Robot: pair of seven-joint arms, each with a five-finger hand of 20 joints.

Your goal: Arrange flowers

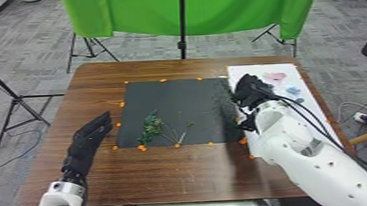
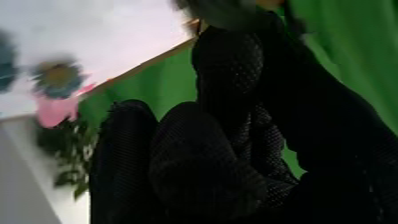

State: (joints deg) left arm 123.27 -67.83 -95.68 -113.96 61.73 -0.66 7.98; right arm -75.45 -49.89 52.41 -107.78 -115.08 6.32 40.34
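On the brown desk (image 1: 165,177), find pink flower (image 1: 275,76) on white board (image 1: 257,69), just right of right hand (image 1: 250,90); lies well apart from left hand (image 1: 90,132), straight-fingered. Cannot tell right hand's state: together or clamped.

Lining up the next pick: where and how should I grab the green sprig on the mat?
Probably by a pale stem, from above, pinching across it. The sprig lies flat on the mat, leaves bunched at left, thin stems at right. Which stem belongs to it I can't tell.
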